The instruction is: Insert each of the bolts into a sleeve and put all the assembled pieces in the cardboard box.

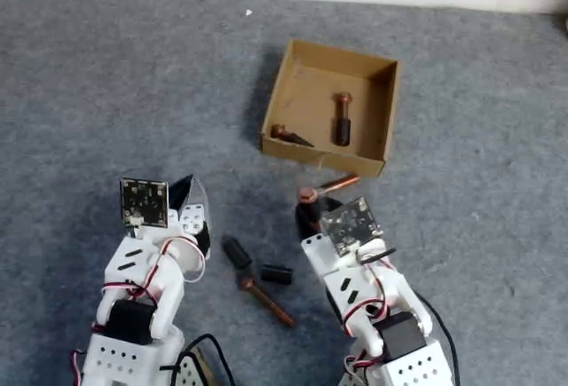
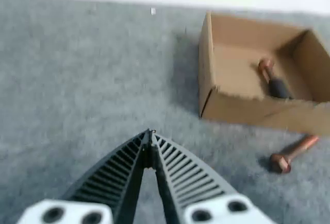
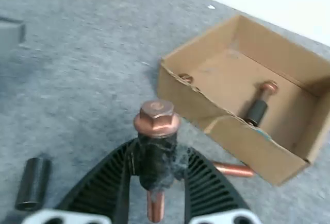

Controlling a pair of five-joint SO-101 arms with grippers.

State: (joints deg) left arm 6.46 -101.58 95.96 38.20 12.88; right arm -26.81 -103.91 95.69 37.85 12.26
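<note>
My right gripper [image 3: 157,154] is shut on a black sleeve with a copper bolt [image 3: 156,118] through it, held head-up just in front of the cardboard box [image 3: 232,131]. In the high view this gripper [image 1: 308,213] sits near the box's front wall [image 1: 319,157]. Two assembled pieces [image 1: 342,118] [image 1: 288,135] lie inside the box. A loose bolt [image 1: 344,181] lies by the front wall. Two bare sleeves [image 1: 237,252] [image 1: 277,273] and another bolt [image 1: 268,302] lie between the arms. My left gripper [image 2: 150,141] is shut on nothing, over bare carpet left of the box [image 2: 242,103].
Grey carpet covers the whole surface, with open room to the left of and behind the box. A white wall edge runs along the back. A bare sleeve [image 3: 33,183] lies close beside my right gripper.
</note>
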